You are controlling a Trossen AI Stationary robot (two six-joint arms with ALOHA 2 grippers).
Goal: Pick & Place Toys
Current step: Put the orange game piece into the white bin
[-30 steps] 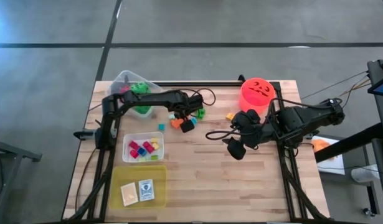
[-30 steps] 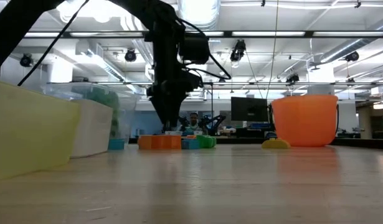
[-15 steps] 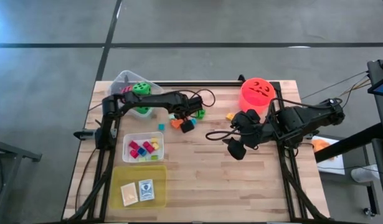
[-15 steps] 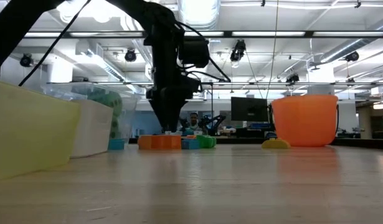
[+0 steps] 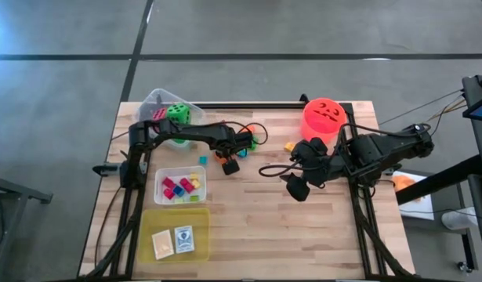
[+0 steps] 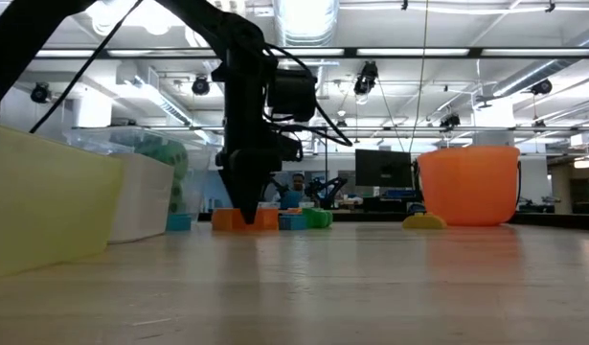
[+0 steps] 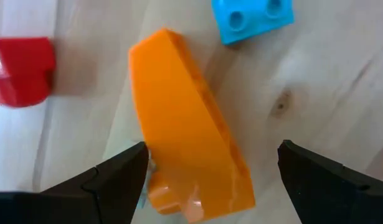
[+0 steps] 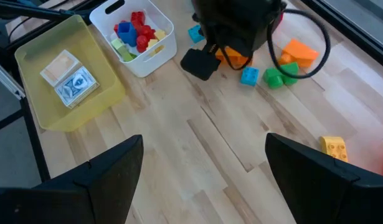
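While the left gripper [image 7: 207,177] hangs low over the bench with its jaws spread wide, an orange block [image 7: 188,155] lies on the wood between the two fingers [image 7: 113,177], touched by neither as far as the wrist view shows. Just beyond it lie a blue block [image 7: 253,18] and a red block [image 7: 20,68]. From above, this gripper [image 5: 230,163] sits toward the far edge of the bench [image 5: 303,235], left of centre (small green block [image 5: 255,142] just beside it). Nearer the left edge stand a white tub [image 5: 180,186] of bright blocks, a yellow tray [image 5: 146,227] holding two cards [image 5: 174,240], and, at the far left corner, a clear tub with a green die [image 5: 178,113]. The right gripper [image 5: 297,186] waits right of centre, jaws apart, holding nothing. A yellow block [image 5: 290,146] lies beside the red-orange bucket [image 5: 324,119] at the far edge.
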